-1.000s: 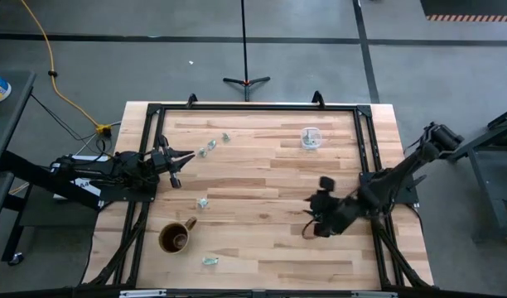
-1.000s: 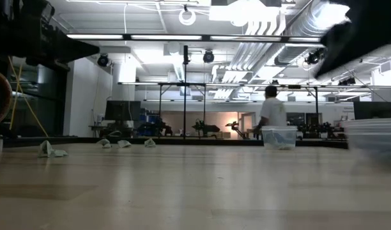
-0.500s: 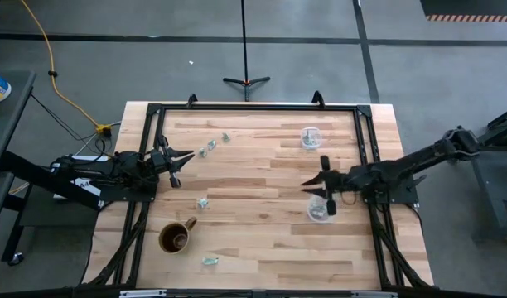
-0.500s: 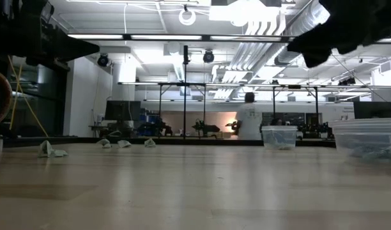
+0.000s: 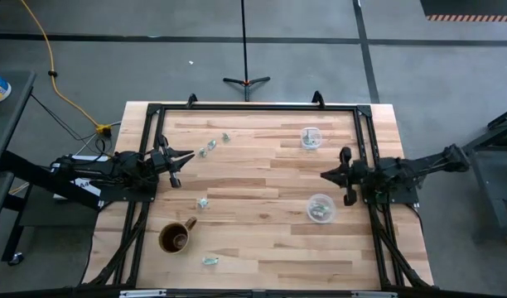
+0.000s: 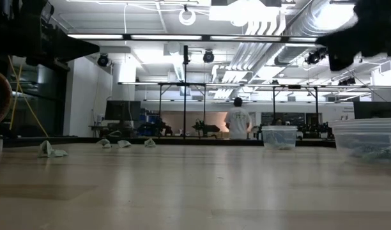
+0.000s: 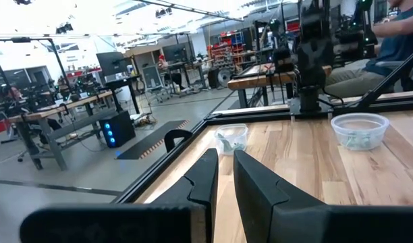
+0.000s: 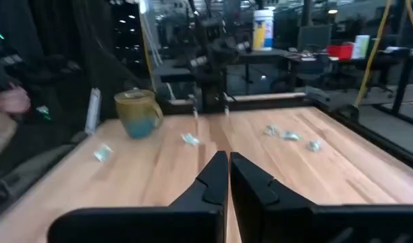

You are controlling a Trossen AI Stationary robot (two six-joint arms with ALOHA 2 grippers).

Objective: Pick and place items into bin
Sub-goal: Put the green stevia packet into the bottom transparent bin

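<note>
Several tiny pale shiny items lie on the wooden table: three in a row at the far left (image 5: 210, 146), one near the middle left (image 5: 202, 202) and one by the near edge (image 5: 210, 260). Two clear round bins stand on the right, one far (image 5: 311, 137) and one nearer (image 5: 321, 208), each with pale bits inside. My left gripper (image 5: 187, 156) hovers at the left edge with a narrow gap between its fingers (image 7: 223, 156) and nothing in it. My right gripper (image 5: 323, 175) is shut and empty (image 8: 228, 156), between the two bins, pointing toward the table's left.
A brown mug (image 5: 176, 237) stands near the front left, close to the item by the near edge. A black frame (image 5: 253, 108) runs around the tabletop. The middle of the table (image 5: 262, 190) is bare wood. A person (image 6: 237, 122) stands in the room far behind.
My right gripper has risen from over the nearer bin and drawn back toward the table's right and far side, turning level; the bin, covered before, now shows whole. The person in the background has walked across the room.
</note>
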